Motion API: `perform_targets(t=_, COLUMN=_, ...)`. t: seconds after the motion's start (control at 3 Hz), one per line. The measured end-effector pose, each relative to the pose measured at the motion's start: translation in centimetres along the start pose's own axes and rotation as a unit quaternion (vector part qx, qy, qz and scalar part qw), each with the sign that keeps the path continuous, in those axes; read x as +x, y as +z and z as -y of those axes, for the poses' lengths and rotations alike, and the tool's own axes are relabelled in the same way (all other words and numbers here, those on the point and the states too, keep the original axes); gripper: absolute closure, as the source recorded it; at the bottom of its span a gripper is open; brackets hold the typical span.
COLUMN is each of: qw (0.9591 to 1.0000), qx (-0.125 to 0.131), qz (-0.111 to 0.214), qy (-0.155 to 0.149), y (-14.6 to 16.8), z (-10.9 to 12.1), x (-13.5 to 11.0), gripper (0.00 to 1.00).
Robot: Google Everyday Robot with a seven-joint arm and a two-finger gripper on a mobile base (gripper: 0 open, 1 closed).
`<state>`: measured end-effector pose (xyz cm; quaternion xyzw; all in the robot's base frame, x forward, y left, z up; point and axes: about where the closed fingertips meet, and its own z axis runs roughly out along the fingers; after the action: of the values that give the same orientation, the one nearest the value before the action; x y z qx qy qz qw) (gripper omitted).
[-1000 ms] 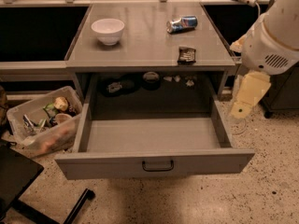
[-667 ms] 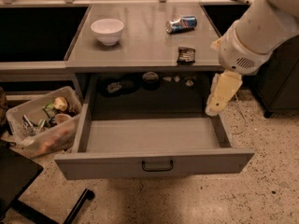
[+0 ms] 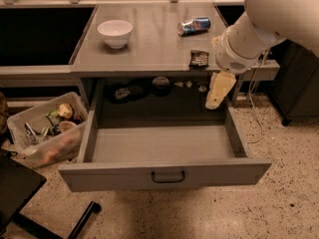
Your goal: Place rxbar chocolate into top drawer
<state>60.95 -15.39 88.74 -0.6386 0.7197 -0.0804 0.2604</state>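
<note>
Right now the top drawer [image 3: 164, 171] stands pulled well out toward me, a wide shallow tray of flat grey metal with a plain front panel and a small dark loop handle [image 3: 168, 177] at its centre. Its smooth floor shows from side wall to side wall.

Above and behind it is the grey table [image 3: 149, 51], dull and slightly glossy. The rxbar chocolate [image 3: 199, 58] lies flat near the table's near right edge, a small dark wrapper with pale lettering and crinkled ends. Farther back sits a crushed blue-and-silver can [image 3: 194, 25] on its side, well apart from the bar, and over to the left a round white bowl [image 3: 115, 33].

The big white rounded arm [image 3: 271, 21] comes in from the right. Its cream-coloured gripper [image 3: 213, 101] hangs pointing down just right of the bar and below the tabletop edge, above the drawer's far right corner. It carries nothing; whether it is open or closed I cannot tell.

Under the tabletop, the drawer's shadowed back part holds a few dark and pale, indistinct lumps.

On the speckled floor [image 3: 289, 193] to the left, a translucent plastic bin [image 3: 42, 106] sits tilted, full of mixed odds and ends. A black chair [image 3: 15, 188] pokes in at the near left corner. Open floor lies to the right of the drawer.
</note>
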Motion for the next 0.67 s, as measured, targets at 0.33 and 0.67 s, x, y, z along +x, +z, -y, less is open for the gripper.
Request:
perform_targets(t=0.33, qw=1.0000, qx=0.000, qz=0.000, qy=0.000, y=0.00, z=0.00, x=0.00, gripper=0.00)
perform_targets(t=0.67, qw=0.9999, qx=-0.005, qz=0.007, qy=-0.013, y=0.86, z=0.97, x=-0.54, gripper=0.00)
